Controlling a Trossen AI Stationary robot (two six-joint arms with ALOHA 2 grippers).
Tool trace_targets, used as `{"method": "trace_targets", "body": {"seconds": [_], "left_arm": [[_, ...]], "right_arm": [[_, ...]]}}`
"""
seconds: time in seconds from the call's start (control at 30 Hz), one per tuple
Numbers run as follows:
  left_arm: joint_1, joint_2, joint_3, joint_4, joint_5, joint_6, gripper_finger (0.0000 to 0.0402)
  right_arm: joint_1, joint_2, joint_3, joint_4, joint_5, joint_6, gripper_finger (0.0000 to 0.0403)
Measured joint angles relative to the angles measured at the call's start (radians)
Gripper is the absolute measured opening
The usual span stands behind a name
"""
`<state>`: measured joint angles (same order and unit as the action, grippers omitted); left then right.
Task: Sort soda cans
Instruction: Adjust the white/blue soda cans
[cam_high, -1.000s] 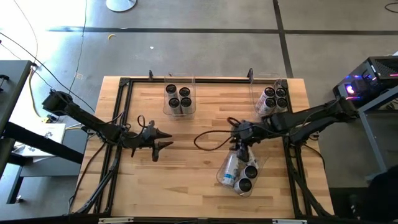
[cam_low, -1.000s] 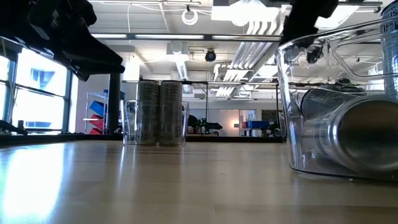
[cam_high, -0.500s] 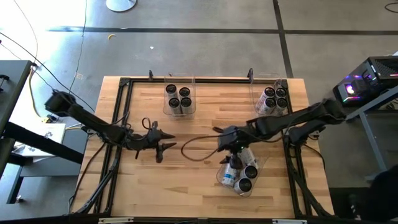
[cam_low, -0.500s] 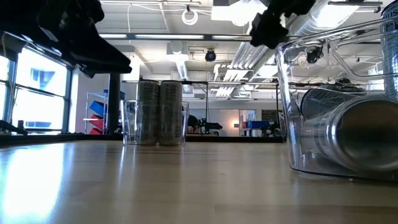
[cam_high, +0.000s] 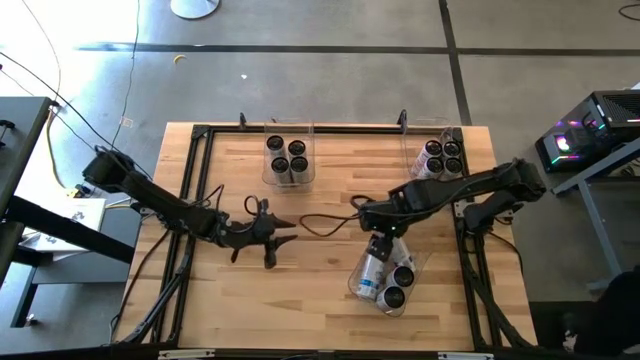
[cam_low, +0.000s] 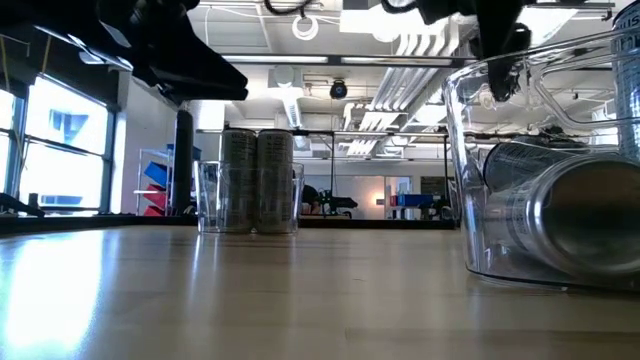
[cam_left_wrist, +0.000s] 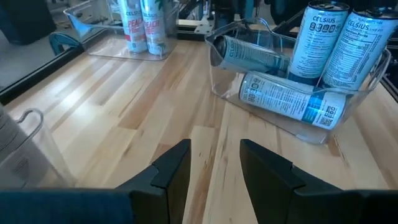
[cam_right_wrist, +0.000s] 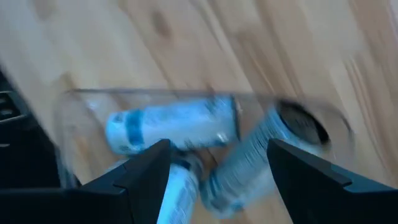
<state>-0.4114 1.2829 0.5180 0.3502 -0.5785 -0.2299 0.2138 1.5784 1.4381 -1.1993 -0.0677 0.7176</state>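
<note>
**Cans in three bins, both claws empty**

From above, the wooden counter (cam_high: 300, 270) carried three clear bins. The far middle bin (cam_high: 289, 160) held four upright cans (cam_high: 287, 157), dark tops showing. The far right bin (cam_high: 439, 158) held another cluster of cans (cam_high: 441, 156). The near bin (cam_high: 388, 275), right of centre, held a jumble of cans (cam_high: 385, 282), at least one lying on its side with a blue label. The left claw (cam_high: 279, 241) sat over bare wood left of centre, well apart from any bin, its fingers a little apart and empty. The right claw (cam_high: 379, 243) hung just above the near bin's far edge, pointed down at it.

From counter height, the near bin (cam_low: 545, 180) filled the right side, a can (cam_low: 570, 215) on its side inside it. The middle bin (cam_low: 250, 197) stood farther back with upright cans (cam_low: 256, 180). Dark arm parts crossed the top corners.

The left wrist view showed its claw (cam_left_wrist: 214, 165) narrowly parted with nothing between the fingers, facing the near bin (cam_left_wrist: 298, 118): two cans lying, two upright (cam_left_wrist: 339, 46). Pink-lettered cans (cam_left_wrist: 143, 25) stood beyond in another bin.

The right wrist view, blurred, showed its claw (cam_right_wrist: 217, 168) spread wide and empty over the near bin, a blue-labelled can (cam_right_wrist: 168, 127) lying below.
</note>
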Motion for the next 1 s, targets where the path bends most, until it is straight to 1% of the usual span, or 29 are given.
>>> {"method": "trace_targets", "body": {"seconds": [0.13, 0.23, 0.4, 0.6, 0.67, 0.9, 1.0], "left_arm": [[0.015, 0.071, 0.023, 0.072, 0.017, 0.05, 0.0131], [0.052, 0.132, 0.04, 0.152, 0.102, 0.101, 0.0131], [0.129, 0.208, 0.073, 0.194, 0.218, 0.176, 0.0131], [0.213, 0.25, 0.112, 0.207, 0.394, 0.249, 0.0131], [0.231, 0.251, 0.108, 0.22, 0.432, 0.268, 0.0131], [0.264, 0.256, 0.109, 0.233, 0.491, 0.309, 0.0131], [0.269, 0.256, 0.109, 0.242, 0.499, 0.314, 0.0131]], "right_arm": [[0.0, -0.001, -0.037, -0.075, -0.001, 0.165, 0.0263], [0.0, 0.0, -0.079, -0.081, -0.013, 0.266, 0.0263], [-0.003, -0.001, -0.145, -0.063, -0.007, 0.392, 0.0263], [-0.02, -0.001, -0.213, 0.023, -0.003, 0.44, 0.0263], [-0.026, -0.001, -0.232, 0.035, -0.003, 0.454, 0.0263], [-0.031, -0.001, -0.266, 0.072, 0.021, 0.474, 0.0263], [-0.031, -0.001, -0.277, 0.071, 0.034, 0.49, 0.0263]]}}
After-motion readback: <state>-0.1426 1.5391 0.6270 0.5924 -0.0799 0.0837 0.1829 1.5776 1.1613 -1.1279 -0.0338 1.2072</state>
